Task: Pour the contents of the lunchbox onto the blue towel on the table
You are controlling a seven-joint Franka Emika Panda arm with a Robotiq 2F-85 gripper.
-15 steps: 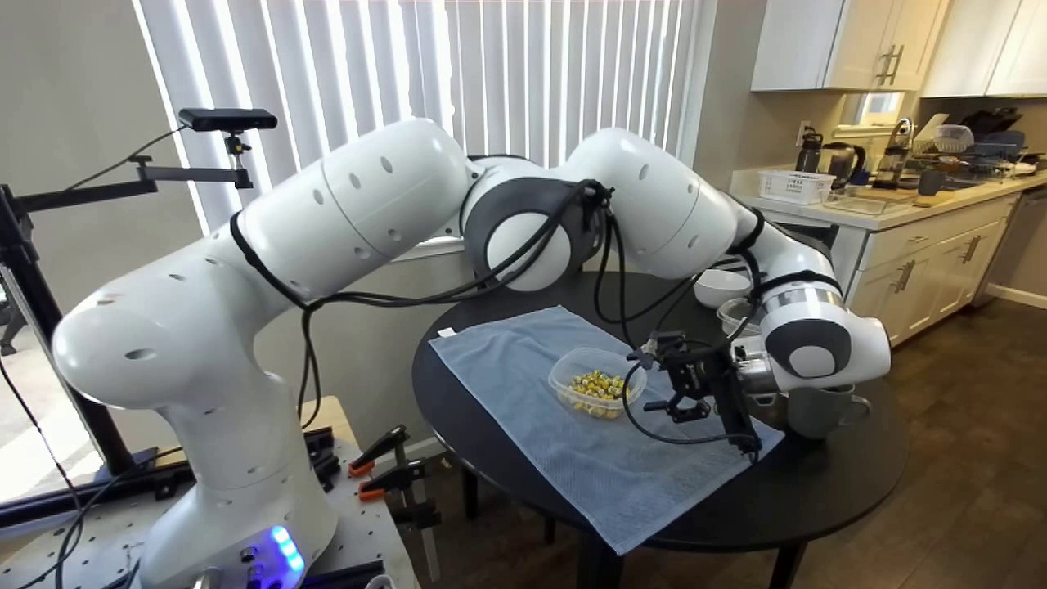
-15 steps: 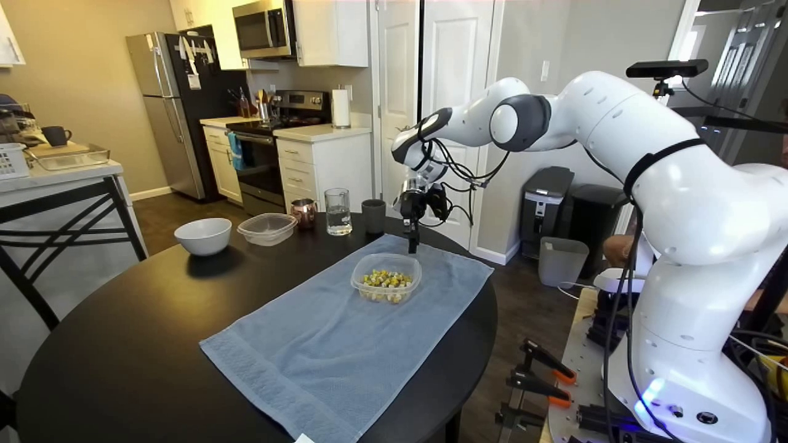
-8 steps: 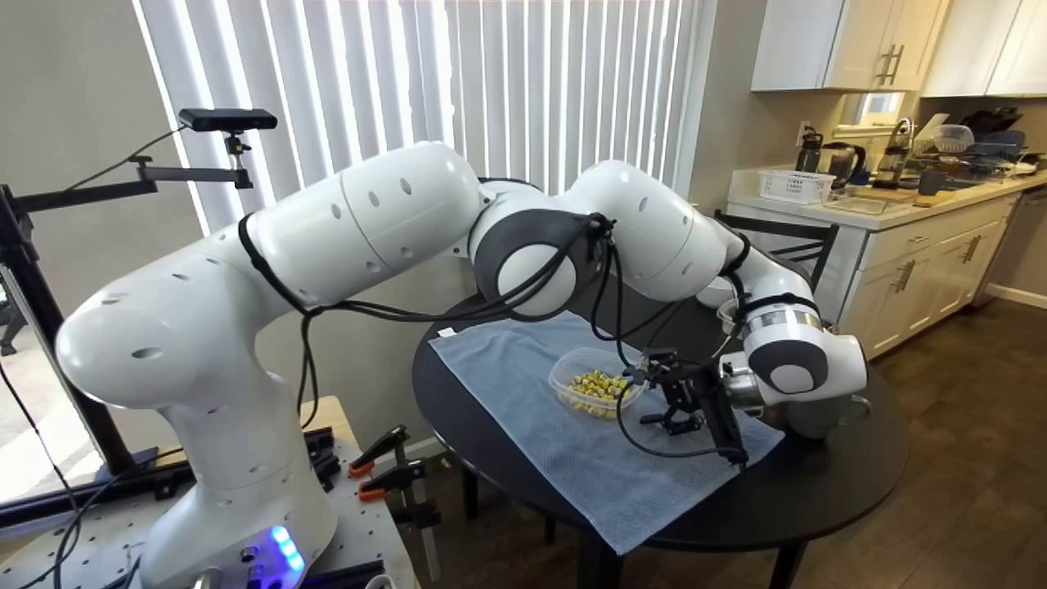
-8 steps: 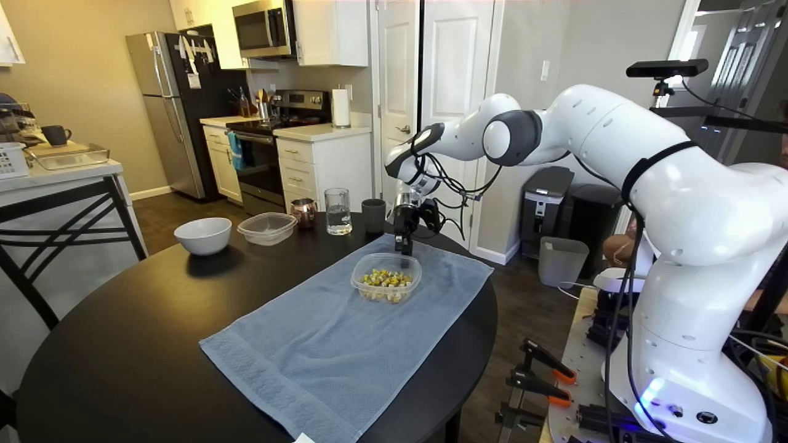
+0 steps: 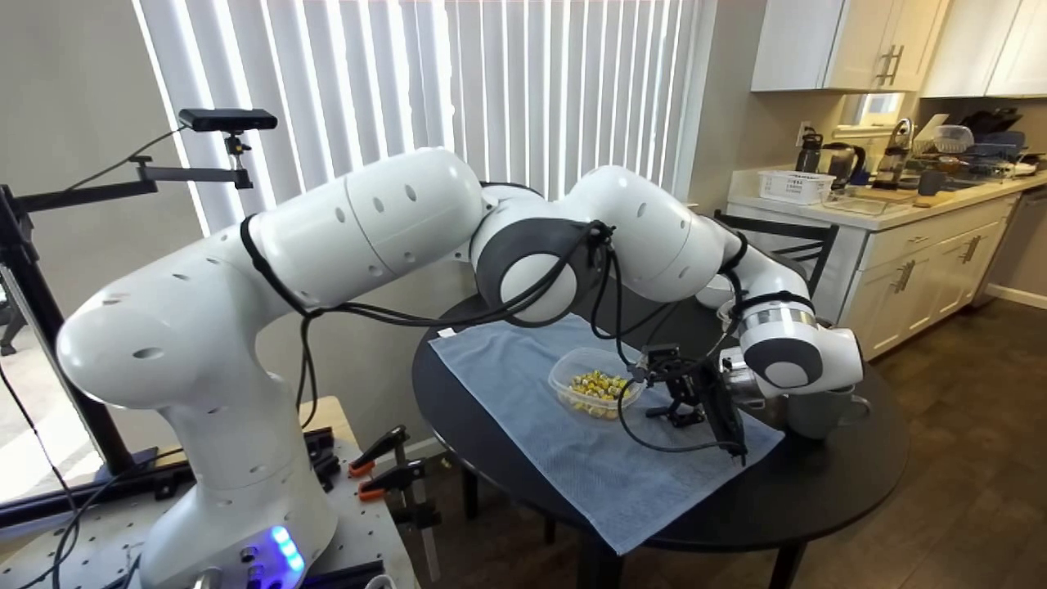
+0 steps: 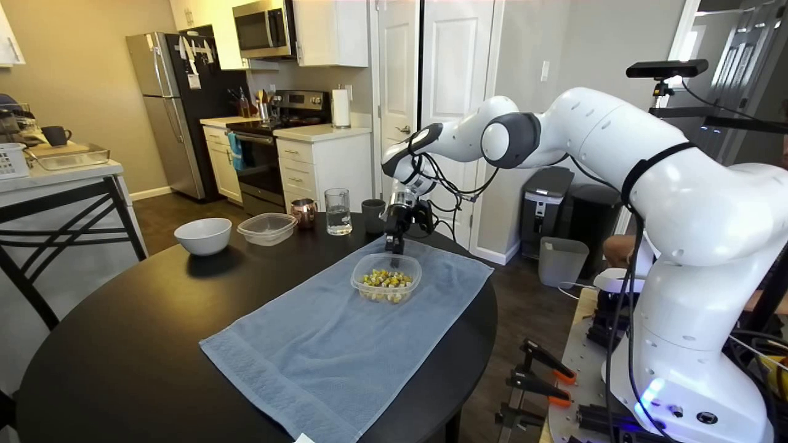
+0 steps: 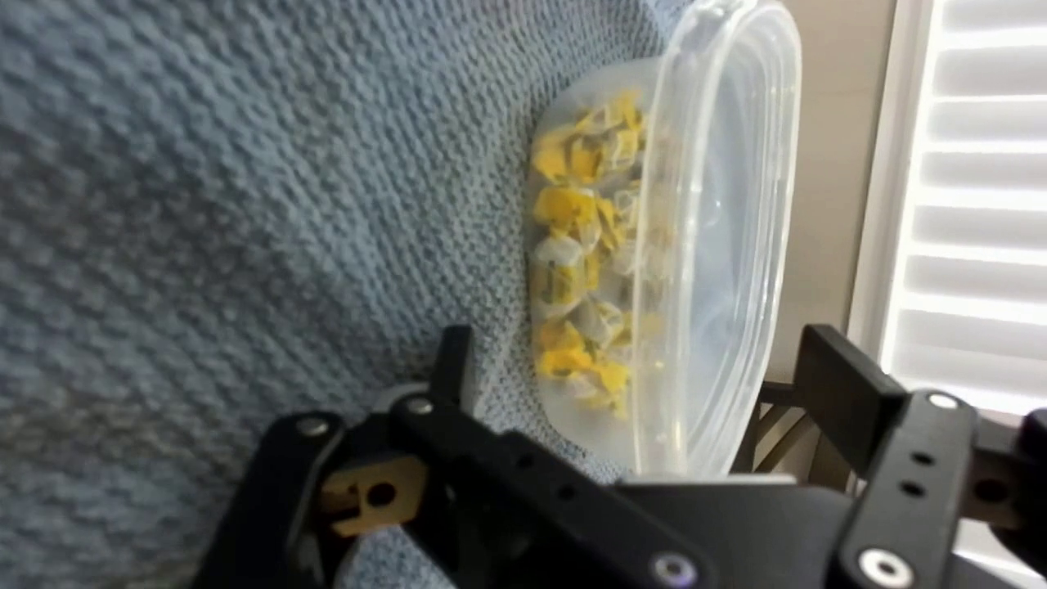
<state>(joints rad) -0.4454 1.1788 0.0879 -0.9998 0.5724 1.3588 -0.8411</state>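
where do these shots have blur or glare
Wrist view: the blue towel blurs toward lower left, and highlights streak the lunchbox rim; in an exterior view, light glares through the blinds; in an exterior view, the table carries a soft sheen.

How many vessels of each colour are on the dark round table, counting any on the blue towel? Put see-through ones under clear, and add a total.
Clear: 3 (lunchbox, second plastic container, glass)
White: 1 (bowl)
Copper: 1 (mug)
Dark grey: 1 (cup)
Total: 6
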